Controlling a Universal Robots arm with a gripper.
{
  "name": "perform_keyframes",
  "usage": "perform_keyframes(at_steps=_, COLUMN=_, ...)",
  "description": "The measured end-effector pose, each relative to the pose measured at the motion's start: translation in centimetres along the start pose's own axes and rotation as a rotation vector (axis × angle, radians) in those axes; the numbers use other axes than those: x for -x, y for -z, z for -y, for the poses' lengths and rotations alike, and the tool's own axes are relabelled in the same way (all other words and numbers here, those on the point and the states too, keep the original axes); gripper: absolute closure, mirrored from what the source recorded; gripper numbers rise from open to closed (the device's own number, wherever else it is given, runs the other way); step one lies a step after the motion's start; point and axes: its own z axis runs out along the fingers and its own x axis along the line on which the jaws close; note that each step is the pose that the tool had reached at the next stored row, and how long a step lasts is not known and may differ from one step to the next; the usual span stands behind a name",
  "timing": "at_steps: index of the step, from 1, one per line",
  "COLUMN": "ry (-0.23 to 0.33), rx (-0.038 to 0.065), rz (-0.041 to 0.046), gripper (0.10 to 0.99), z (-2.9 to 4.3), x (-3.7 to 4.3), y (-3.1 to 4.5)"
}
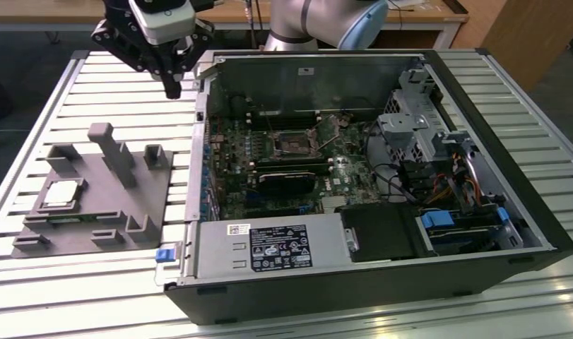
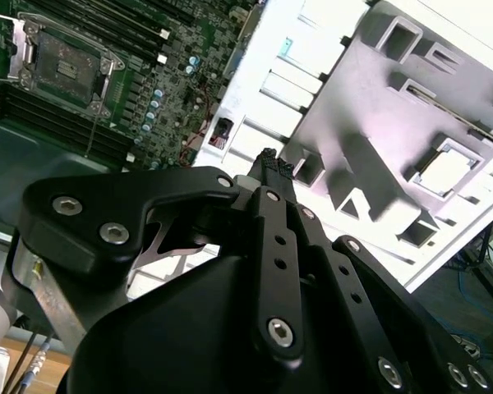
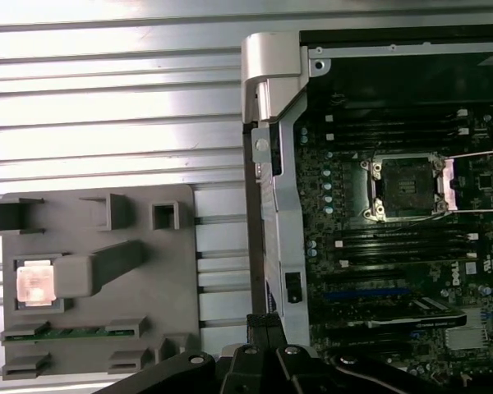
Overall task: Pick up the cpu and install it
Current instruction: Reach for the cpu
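The work sits on a slatted aluminium table (image 1: 79,282), with an open computer case (image 1: 362,300) lying on it and a grey fixture plate (image 1: 154,198) just beside the case, on the exterior view's left.

The cpu (image 1: 62,194) lies flat in a square pocket of that plate, untouched, with its silver top facing up. It appears as a pale square in both wrist views (image 3: 35,283) (image 2: 444,170). A tall post (image 1: 114,152) rises from the plate close to the pocket.

Your gripper (image 1: 173,90) hangs above the table near the far corner of the case wall, well apart from the cpu. Its fingers are pressed together and hold nothing, and the joined tips show in both wrist views (image 3: 267,322) (image 2: 269,160).

The cpu socket (image 1: 294,143) on the motherboard is bare, and in the first wrist view (image 3: 407,187) its metal frame looks swung open.

In my judgement, these are the risks:
- **Closed fingers:** if they come down on the chip like this, they would press on its top instead of straddling it.
- **The post:** it leaves little room on one side of the pocket, so a careless approach could strike it and shift the plate.
- **A shallow or off-centre pinch:** the thin rim could slip out over the case.
- **The case wall:** it stands between the plate and the socket, and a low carry could clip it.
- **A tilted or rotated landing:** this could damage the socket contacts.
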Motion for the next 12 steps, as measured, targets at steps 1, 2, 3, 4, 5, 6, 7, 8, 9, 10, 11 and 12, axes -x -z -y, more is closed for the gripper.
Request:
perform_keyframes(at_steps=1, ry=0.0, rx=0.0, rz=0.0, gripper=0.98, z=0.0, x=-0.01, y=0.0)
perform_keyframes(at_steps=2, ry=0.0, rx=0.0, rz=0.0, gripper=0.98, z=0.0, x=-0.03, y=0.0)
perform_keyframes(at_steps=3, ry=0.0, rx=0.0, rz=0.0, gripper=0.98, z=0.01, x=-0.05, y=-0.01)
perform_keyframes(at_steps=4, ry=0.0, rx=0.0, rz=0.0, gripper=0.98, z=0.01, x=-0.07, y=-0.01)
perform_keyframes(at_steps=5, ry=0.0, rx=0.0, rz=0.0001, gripper=0.98, z=0.01, x=-0.1, y=-0.02)
perform_keyframes(at_steps=6, ry=0.0, rx=0.0, rz=0.0, gripper=0.98, z=0.01, x=-0.12, y=-0.02)
perform_keyframes(at_steps=7, ry=0.0, rx=0.0, rz=0.0, gripper=0.98, z=0.01, x=-0.14, y=-0.02)
perform_keyframes(at_steps=8, ry=0.0, rx=0.0, rz=0.0, gripper=0.98, z=0.02, x=-0.16, y=-0.02)
perform_keyframes(at_steps=9, ry=0.0, rx=0.0, rz=0.0, gripper=0.98, z=0.01, x=-0.18, y=-0.02)
perform_keyframes(at_steps=10, ry=0.0, rx=0.0, rz=0.0, gripper=0.98, z=0.02, x=-0.2, y=-0.02)
perform_keyframes(at_steps=11, ry=0.0, rx=0.0, rz=0.0001, gripper=0.98, z=0.02, x=-0.22, y=-0.03)
perform_keyframes(at_steps=12, ry=0.0, rx=0.0, rz=0.0, gripper=0.98, z=0.02, x=-0.24, y=-0.03)
